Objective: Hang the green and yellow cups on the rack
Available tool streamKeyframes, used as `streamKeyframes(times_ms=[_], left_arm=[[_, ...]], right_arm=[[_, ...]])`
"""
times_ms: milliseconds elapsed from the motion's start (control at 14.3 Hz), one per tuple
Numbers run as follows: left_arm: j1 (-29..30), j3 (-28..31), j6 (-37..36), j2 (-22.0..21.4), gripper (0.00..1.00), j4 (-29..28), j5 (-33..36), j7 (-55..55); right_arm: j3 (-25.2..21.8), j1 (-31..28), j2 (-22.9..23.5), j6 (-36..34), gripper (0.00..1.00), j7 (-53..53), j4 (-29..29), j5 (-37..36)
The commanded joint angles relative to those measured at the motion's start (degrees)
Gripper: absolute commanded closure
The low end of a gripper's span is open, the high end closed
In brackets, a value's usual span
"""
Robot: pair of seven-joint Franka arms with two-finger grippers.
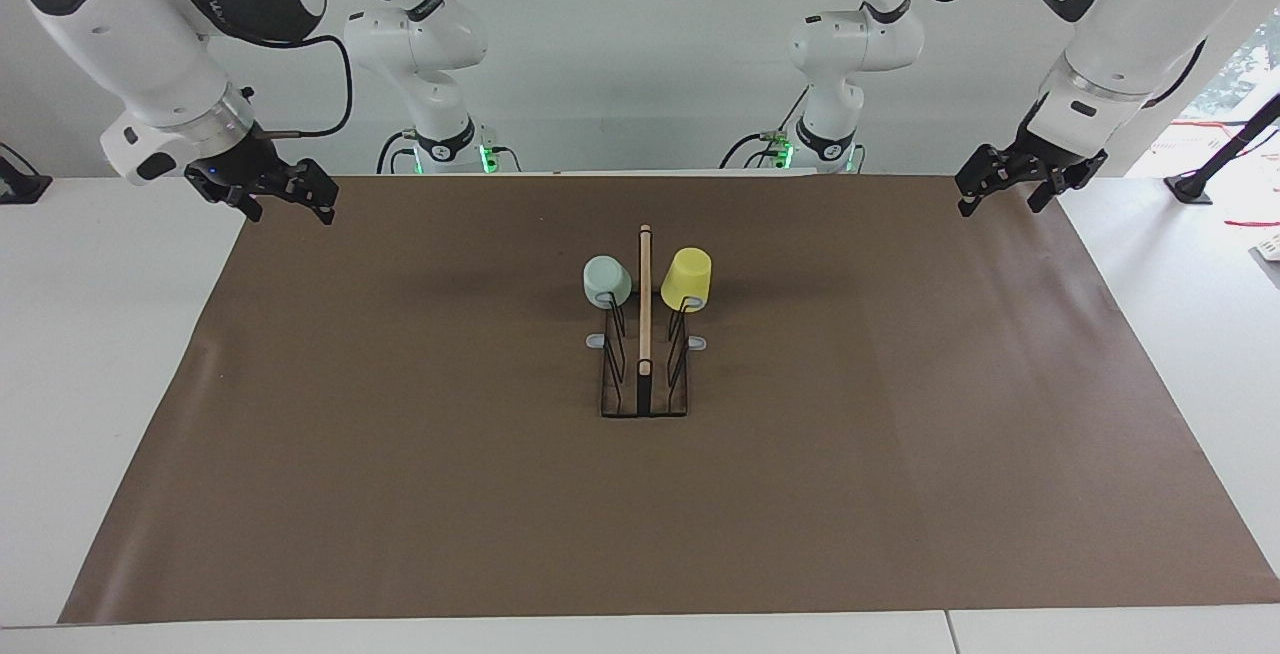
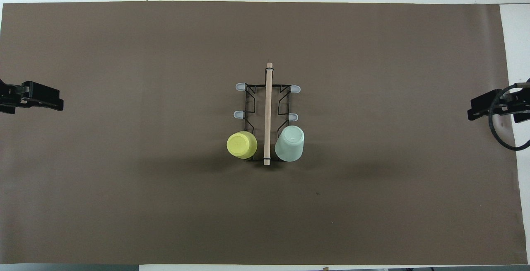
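Cups, a pale mint-green plastic tumbler and a bright yellow one, are seen inverted on the black wire rack's 2 robot-end prongs. Left gripper and right gripper are parked well apart from the rack, nothing grasped, fingers fully open. Seating should be checked only.

A robotics lab, not a home or kitchen: two white Franka arms bolted at one end of a white table, w/ cables and green status lights at their bases (plain white wall there), and a brown paper sheet as work surface.
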Motion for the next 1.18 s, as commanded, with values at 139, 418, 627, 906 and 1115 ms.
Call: streamKeyframes(times_ms=[139, 418, 627, 906, 1115], left_arm=[[-0.72, 0.54, 1.26, -1.03, 0.00, -0.87, 1.27, -0.24], [-0.81, 0.45, 1.17, -1.03, 0.00, -1.04, 1.27, -0.06], [-0.81, 0.45, 0.56, -1.03, 0.00, -1.04, 1.27, -0.06], [-0.81, 0.45, 0.38, -1.03, 0.00, -1.04, 1.27, 0.02], [-0.81, 0.36, 0.38, -1.38, 0.00, -1.48, 1.27, 0.02]], right_arm=[[-0.72, 1.46, -0.84, -2.32, 0.00, -2.47, 1.08, -1.90], [0.33, -1.00, -0.23, 1.02, 0.00, -1.25, 1.43, -0.93], [1.21, -3.46, 1.09, 0.84, 0.00, -0.28, 4.33, 0.48], [2.44, -5.21, -0.05, -2.13, 0.00, -0.28, 4.16, 1.18], [2.00, -5.05, -1.44, -1.79, 0.00, -0.10, 2.42, 1.36]])
